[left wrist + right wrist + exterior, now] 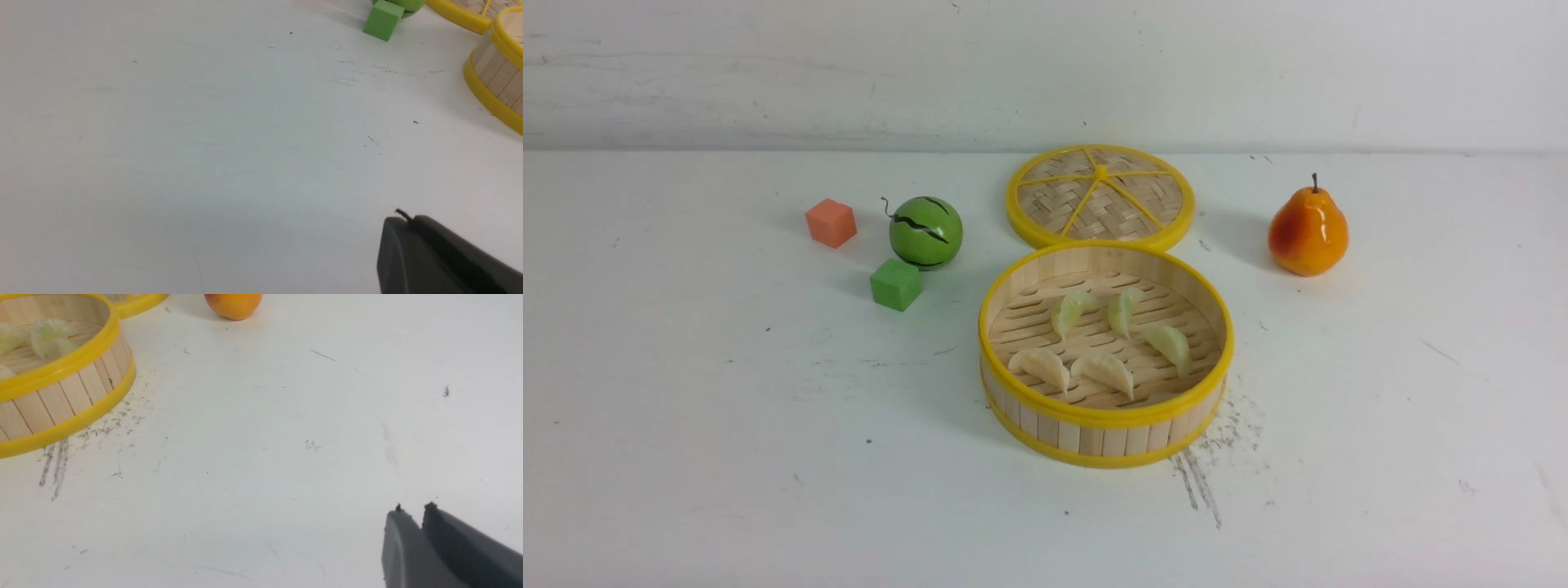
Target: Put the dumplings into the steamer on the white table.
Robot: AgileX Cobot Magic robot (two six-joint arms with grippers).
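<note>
the steamer (1106, 415) sits a little right of centre in the front view on the white table (686, 457), and all five dumplings (1104, 371) lie on its slatted floor: two pale green ones toward the back, a third green one to the right, and two cream ones nearer the front rim, each apart from the wall. the woven lid (1099, 197) lies flat just behind the steamer, its near rim seeming to touch the steamer's back rim, though the angle makes that hard to settle. at upper left of the frame an orange cube (831, 222), a green striped ball (925, 232) and a green cube (896, 283) stand close together; a pear (1307, 231) stands upright at upper right. no arm shows in the front view. in the lower right of its wrist view the left gripper (404, 218) is clenched, fingers pressed together and holding nothing, above bare table. the right gripper (413, 508) shows a narrow gap between its fingertips, released and empty, with the steamer at upper left of that frame.
</note>
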